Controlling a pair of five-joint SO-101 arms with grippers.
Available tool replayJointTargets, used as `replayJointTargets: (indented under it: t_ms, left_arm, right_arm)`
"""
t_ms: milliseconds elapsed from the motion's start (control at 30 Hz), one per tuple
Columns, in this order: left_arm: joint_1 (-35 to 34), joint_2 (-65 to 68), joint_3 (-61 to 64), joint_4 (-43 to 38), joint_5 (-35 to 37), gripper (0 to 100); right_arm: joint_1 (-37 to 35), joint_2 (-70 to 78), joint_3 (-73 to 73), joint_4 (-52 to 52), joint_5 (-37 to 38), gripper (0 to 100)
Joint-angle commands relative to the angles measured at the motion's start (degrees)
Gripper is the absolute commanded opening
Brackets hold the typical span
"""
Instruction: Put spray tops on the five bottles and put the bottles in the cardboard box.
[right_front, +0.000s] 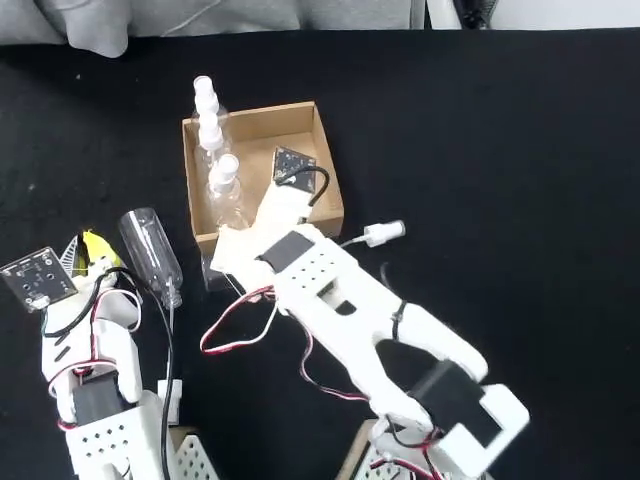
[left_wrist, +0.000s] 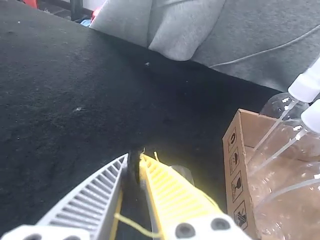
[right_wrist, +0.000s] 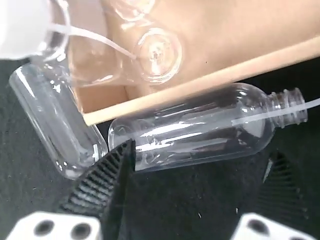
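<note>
The black table (right_front: 520, 130) is carrying everything, with grey cloth (right_front: 100, 25) lying along its far edge. The right arm (right_front: 340, 290) is stretching across the middle of the table toward the near wall of the cardboard box (right_front: 328, 160). The box is sitting open toward the far side of the table. The left arm (right_front: 95, 370) is standing at the near corner, well short of the box.

Three capped bottles (right_front: 212, 150) are standing in a row along one side of the box, spray tops upward. An open bottle (right_wrist: 200, 127) is lying on its side on the table just outside the box's near wall, its threaded neck bare. The right hand (right_wrist: 200, 150) is hanging over it with its fingers spread along the near side of the bottle, not pinching it. A second open bottle (right_front: 150, 250) is lying on the table just beside the left hand (left_wrist: 135, 157), whose grey and yellow fingers are pressing almost together, gripping nothing. One loose spray top (right_front: 385, 232) is lying on the table near the box's corner, its thin tube trailing toward the right arm.
</note>
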Motion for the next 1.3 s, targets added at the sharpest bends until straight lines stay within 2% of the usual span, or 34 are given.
replayJointTargets:
  t_ms: [0,300,600,967,1267]
  left_arm:
    - [-0.57,-0.62,1.45,-0.35,-0.35,3]
    - [-0.57,-0.62,1.45,-0.26,-0.35,3]
    - [-0.57,-0.62,1.45,-0.09,-0.35,3]
    - [-0.57,-0.62,1.45,0.0,-0.35,3]
    - [-0.66,-0.62,1.45,0.0,-0.35,3]
  right_arm:
    - [-0.35,0.22,-4.09,-1.32,-0.53,35.0]
    - [2.73,5.76,-6.99,-1.49,-0.53,35.0]
    - [2.55,9.19,-6.99,-0.26,-0.53,35.0]
    - [2.29,9.1,-7.52,9.67,0.26,35.0]
    - [2.37,4.26,-9.63,21.8,5.19,35.1]
